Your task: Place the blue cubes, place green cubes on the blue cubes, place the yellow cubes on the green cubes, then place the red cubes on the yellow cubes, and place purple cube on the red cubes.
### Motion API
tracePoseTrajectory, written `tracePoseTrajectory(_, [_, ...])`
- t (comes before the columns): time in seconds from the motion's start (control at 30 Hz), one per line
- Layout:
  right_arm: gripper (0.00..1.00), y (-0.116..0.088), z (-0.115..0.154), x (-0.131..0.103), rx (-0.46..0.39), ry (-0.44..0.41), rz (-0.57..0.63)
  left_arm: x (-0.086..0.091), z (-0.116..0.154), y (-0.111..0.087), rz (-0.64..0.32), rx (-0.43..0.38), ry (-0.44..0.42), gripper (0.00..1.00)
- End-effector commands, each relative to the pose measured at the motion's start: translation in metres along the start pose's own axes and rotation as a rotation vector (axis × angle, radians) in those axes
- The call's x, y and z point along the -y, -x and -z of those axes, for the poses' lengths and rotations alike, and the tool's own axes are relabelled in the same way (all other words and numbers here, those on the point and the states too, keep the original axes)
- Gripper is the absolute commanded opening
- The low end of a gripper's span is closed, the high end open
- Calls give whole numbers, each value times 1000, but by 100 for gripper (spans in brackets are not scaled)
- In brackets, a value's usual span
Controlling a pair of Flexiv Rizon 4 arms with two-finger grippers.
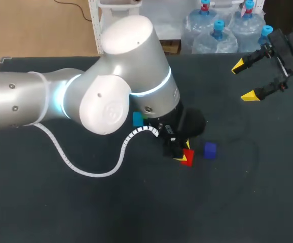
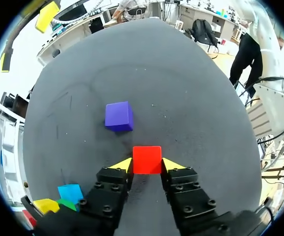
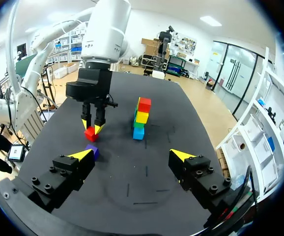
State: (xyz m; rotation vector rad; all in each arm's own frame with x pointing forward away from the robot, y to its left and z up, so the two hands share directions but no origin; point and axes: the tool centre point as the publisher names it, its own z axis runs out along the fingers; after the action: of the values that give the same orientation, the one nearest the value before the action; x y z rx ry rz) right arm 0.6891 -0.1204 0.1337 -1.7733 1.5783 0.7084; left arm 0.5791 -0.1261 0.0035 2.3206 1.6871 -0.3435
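**Subject.** The red cube (image 2: 147, 158) is at the tips of the left fingers (image 2: 123, 164), low over the worktop (image 2: 181, 98). I cannot tell whether it is resting on the surface or just clear of it.

**Grip state.** The left fingers are closed to the cube's width, with one yellow tip against each of two opposite side faces. I judge the cube to be held. The right fingers (image 3: 80, 155) are spread wide and hold nothing.

**Positions, head view.**
- The purple cube (image 2: 119, 116) is near the red cube, at its 3 o'clock, and not touching it.
- The stack (image 3: 141, 118) is at the red cube's 10 o'clock and is largely hidden by the left arm in this view.
- The right wrist view shows the stack as blue, green and yellow, with a red cube on top.
- The right fingers are at 1 o'clock, well apart from everything else.

**Handling assessment.**
- The cube looks rigid, small and light, with flat, smooth faces. I expect no give under pressure and little friction.
- The correct hold is on two parallel faces, centred.
- The tips currently meet the cube at about mid-face. I judge this hold unlikely to let the cube pivot or slip when lifted.
- A square purchase like this is advisable, because the cube must land flat on a narrow stack.
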Motion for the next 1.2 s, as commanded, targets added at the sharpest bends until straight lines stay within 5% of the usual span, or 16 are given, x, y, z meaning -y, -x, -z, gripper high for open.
tracePoseTrajectory(0.03, [100, 0, -1, 1, 1, 0, 1, 3, 8, -2, 2, 2, 11, 0])
tracePoseTrajectory(0.4, [100, 0, -1, 1, 1, 0, 1, 18, 49, -28, 37, 8, 28, 0])
tracePoseTrajectory(0.8, [100, 0, -1, 1, 1, 0, 1, 33, 121, -90, 87, -15, 74, 0])
tracePoseTrajectory(1.2, [100, 0, -1, 1, 1, 0, 1, 18, 175, -148, 104, -40, 158, 0])
